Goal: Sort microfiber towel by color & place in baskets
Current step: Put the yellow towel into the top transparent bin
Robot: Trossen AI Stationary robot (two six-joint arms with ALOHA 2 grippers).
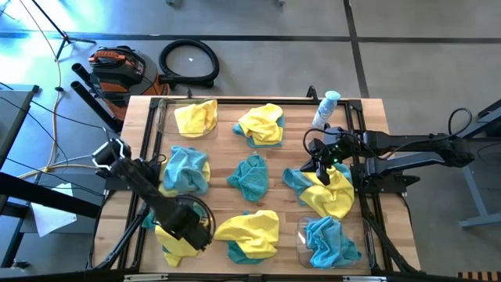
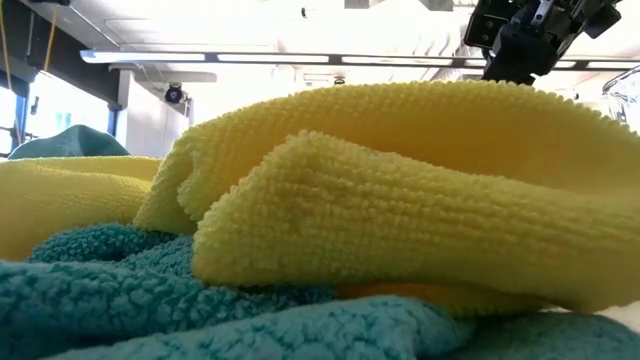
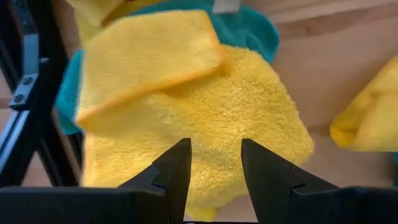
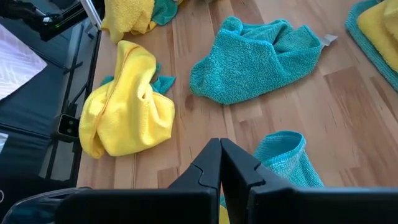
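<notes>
1. Near the table's front-left corner, the left gripper (image 3: 214, 163) hangs with fingers parted, empty, above a yellow towel (image 3: 205, 118).
2. Right gripper (image 4: 221, 163) is closed, empty, over the table (image 4: 348, 118).
3. Clear basket (image 1: 301, 235) holds a teal towel (image 1: 329, 241).

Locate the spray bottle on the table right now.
In the high view, the spray bottle stands at the table's far right corner, just beyond the right gripper and right of a yellow towel.

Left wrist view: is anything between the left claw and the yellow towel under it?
Nothing visible. The left claw is open right above the yellow towel, with no object in the gap. A folded yellow flap lies on the towel's far part, and a teal towel sits beneath it.
</notes>
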